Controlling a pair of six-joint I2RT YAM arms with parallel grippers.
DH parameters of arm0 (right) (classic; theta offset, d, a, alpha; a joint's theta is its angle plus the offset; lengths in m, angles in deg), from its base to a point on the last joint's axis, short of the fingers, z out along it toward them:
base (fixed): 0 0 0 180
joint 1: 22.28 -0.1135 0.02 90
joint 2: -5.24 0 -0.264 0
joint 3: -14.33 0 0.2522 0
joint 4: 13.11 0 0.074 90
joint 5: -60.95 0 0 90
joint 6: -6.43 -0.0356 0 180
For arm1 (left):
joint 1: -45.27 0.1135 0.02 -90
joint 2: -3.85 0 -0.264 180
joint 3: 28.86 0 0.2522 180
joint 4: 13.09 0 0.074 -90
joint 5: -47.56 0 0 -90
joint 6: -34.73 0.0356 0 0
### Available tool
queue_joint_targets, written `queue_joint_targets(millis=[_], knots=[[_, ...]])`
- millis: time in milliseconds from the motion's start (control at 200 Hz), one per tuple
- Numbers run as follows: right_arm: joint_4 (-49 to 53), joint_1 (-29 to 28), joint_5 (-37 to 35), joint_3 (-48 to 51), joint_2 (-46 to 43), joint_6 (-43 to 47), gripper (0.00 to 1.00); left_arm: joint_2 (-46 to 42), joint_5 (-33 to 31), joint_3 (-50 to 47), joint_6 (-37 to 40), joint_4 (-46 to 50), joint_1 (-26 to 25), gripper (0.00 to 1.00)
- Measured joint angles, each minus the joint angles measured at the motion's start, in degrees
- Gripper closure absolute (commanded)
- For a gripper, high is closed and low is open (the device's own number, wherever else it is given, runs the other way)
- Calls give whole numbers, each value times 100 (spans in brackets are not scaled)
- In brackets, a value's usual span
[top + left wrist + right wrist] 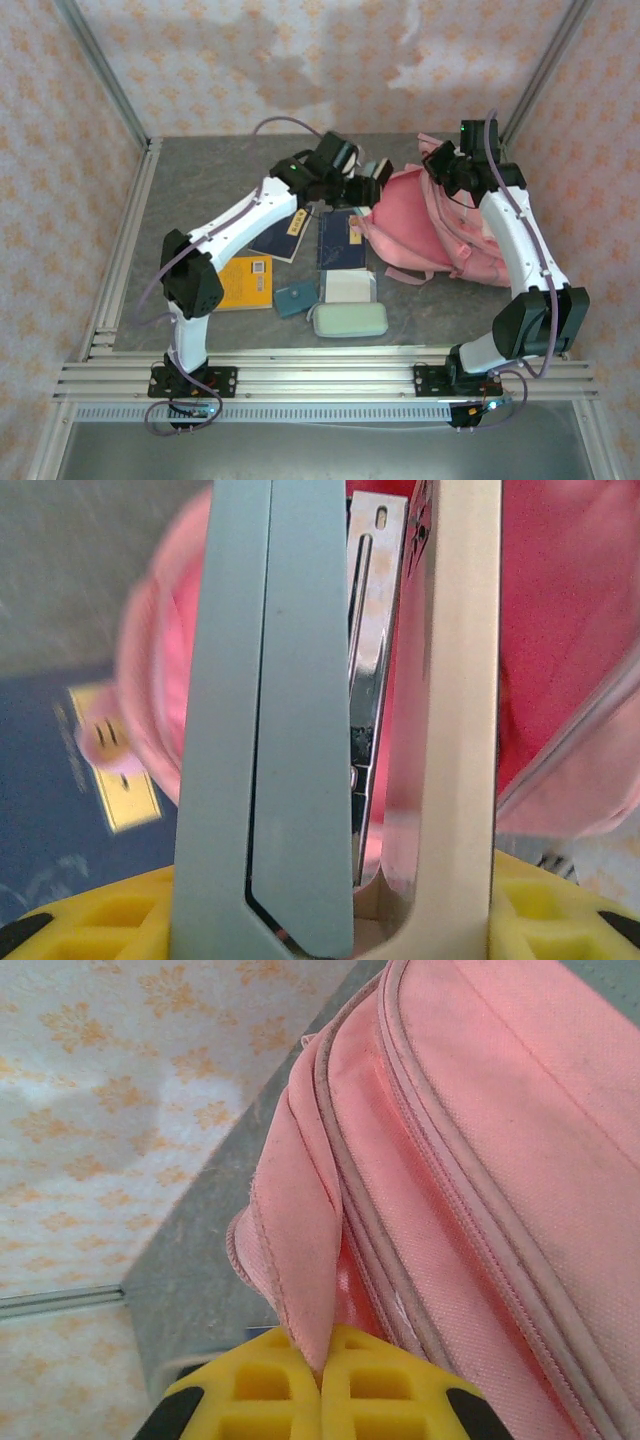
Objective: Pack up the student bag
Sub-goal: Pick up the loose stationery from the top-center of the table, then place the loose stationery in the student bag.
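The student bag (440, 225) lies at the back right of the table, pink and soft, its opening facing left. My right gripper (440, 165) is shut on a fold of the bag's pink rim fabric (300, 1220), which it holds up; the yellow fingers (400, 1390) meet around the fold. My left gripper (372, 178) hovers at the bag's mouth, shut on a stapler (270, 730) with a grey-blue top, cream base and metal magazine. The stapler points into the bag's pink interior (570, 630).
On the table left of the bag lie two navy books (340, 240) (285, 235), a yellow book (245, 280), a teal pouch (293, 298), a white notebook (348, 287) and a mint pencil case (349, 320). Patterned walls and metal posts close in the back and sides.
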Motion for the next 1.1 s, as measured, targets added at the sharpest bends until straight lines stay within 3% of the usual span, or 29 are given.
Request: queue_joint_targets(millis=[195, 485, 560, 731, 916, 1101], knots=[[-560, 0, 289, 291, -76, -608, 100, 494, 254, -42, -201, -190, -31, 58], [-970, -103, 570, 337, -85, -1117, 100, 1259, 481, 693, -437, -610, -179, 57], [-1047, -184, 627, 337, -85, -1191, 100, 1491, 581, 929, -566, -787, -251, 46], [-1176, -321, 721, 334, -85, -1362, 100, 1971, 1054, 1106, -1067, -1578, -417, 1], [-1189, -328, 765, 328, -85, -1377, 100, 2170, 1408, 1106, -1399, -2013, -483, 0], [-1016, -328, 693, 262, -85, -1082, 100, 2105, 1427, 1091, -1145, -1810, -422, 0]])
